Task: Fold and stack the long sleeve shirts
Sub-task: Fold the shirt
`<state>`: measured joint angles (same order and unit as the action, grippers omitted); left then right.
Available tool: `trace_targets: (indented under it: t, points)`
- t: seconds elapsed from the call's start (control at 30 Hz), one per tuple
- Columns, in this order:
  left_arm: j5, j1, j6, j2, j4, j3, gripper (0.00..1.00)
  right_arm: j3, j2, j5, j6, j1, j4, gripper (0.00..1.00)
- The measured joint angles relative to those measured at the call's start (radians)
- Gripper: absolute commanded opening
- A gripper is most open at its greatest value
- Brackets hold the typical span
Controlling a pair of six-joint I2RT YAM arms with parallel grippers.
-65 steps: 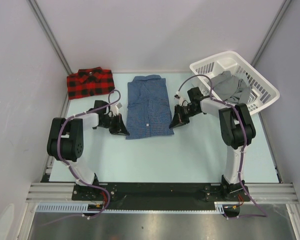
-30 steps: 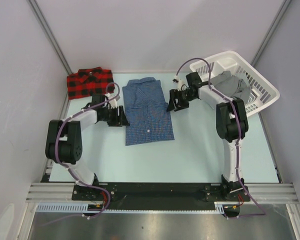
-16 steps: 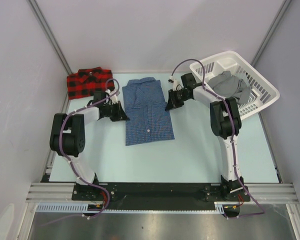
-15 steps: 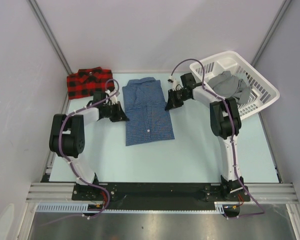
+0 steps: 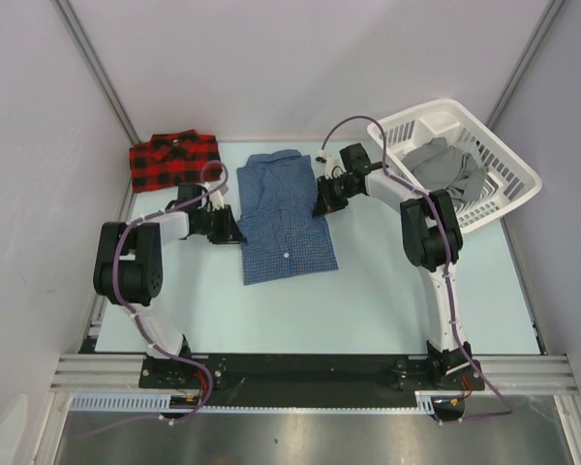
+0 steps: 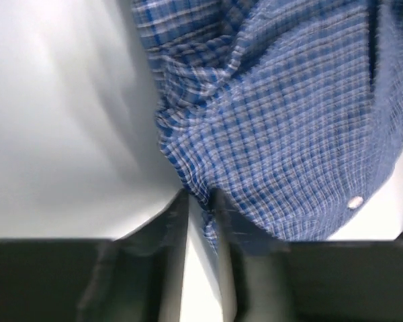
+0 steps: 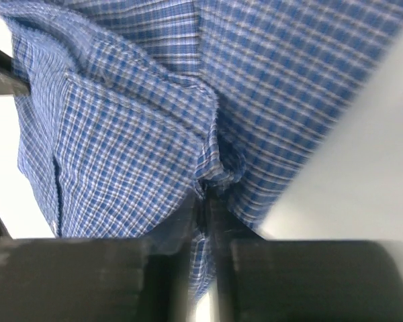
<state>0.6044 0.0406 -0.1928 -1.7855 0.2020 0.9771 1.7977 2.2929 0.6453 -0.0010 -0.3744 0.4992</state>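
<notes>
1. The blue check shirt (image 5: 286,218) is shown folded into a rectangle and laid flat at the middle of the tabletop (image 5: 407,300). Its collar is turned toward the far edge and its button placket faces up.
2. The left claw (image 5: 234,229) is set against the left edge of the blue check shirt, about halfway along that edge. In the left wrist view, a small fold of the checked cloth is seen between its fingers (image 6: 168,221), but this claw is opening and letting go of the shirt's edge. 1 white button (image 6: 354,202) is visible farther along the cloth.
3. The right claw (image 5: 321,201) is set against the right edge of the same shirt, nearer the collar than the left claw. In the right wrist view, its fingers (image 7: 178,225) are almost together on a puckered bunch of the cloth, but this claw is likewise opening and letting go of the shirt.
4. The red plaid shirt (image 5: 174,160) is shown folded at the far left corner of the tabletop. It lies near the blue check shirt but apart from it, so the 2 shirts are not yet stacked.
5. A white basket (image 5: 499,142) is seen tilted at the far right, with a grey garment (image 5: 445,167) lying inside it.
</notes>
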Motion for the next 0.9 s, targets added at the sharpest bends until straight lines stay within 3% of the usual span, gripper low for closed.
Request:
trace_targets:
  t: [0.03,0.1,0.13,0.23,0.37,0.43,0.53,0.7,0.9]
  points:
    - [-0.003,-0.001,0.003,-0.018,0.001,0.007,0.49,0.0,0.0,-0.005,0.005,0.005,-0.001,0.55]
    - [-0.003,-0.007,0.009,-0.025,0.002,0.009,0.64,0.0,0.0,-0.003,0.002,0.02,-0.005,0.68]
    - [0.0,-0.011,0.01,-0.014,-0.003,0.008,0.72,0.0,-0.001,-0.002,0.009,0.03,-0.003,0.82]
    - [0.037,-0.035,0.018,0.064,-0.011,-0.014,0.99,-0.019,-0.037,0.023,0.014,0.064,0.0,0.99]
    - [0.133,-0.042,0.008,0.283,-0.016,-0.076,1.0,-0.131,-0.204,0.107,0.016,0.106,0.01,1.0]
    - [0.187,-0.001,-0.025,0.381,-0.048,-0.117,0.99,-0.196,-0.311,0.169,0.035,0.118,-0.003,1.0]
    - [0.254,0.126,-0.159,0.448,-0.232,-0.223,0.99,-0.308,-0.44,0.294,0.093,0.1,-0.052,0.99]
    - [0.306,0.284,-0.419,0.267,-0.546,-0.342,0.99,-0.479,-0.429,0.468,0.228,0.002,-0.183,0.99]
    - [0.334,0.247,-0.587,-0.021,-0.765,-0.351,0.99,-0.547,-0.16,0.563,0.342,-0.018,-0.295,0.99]
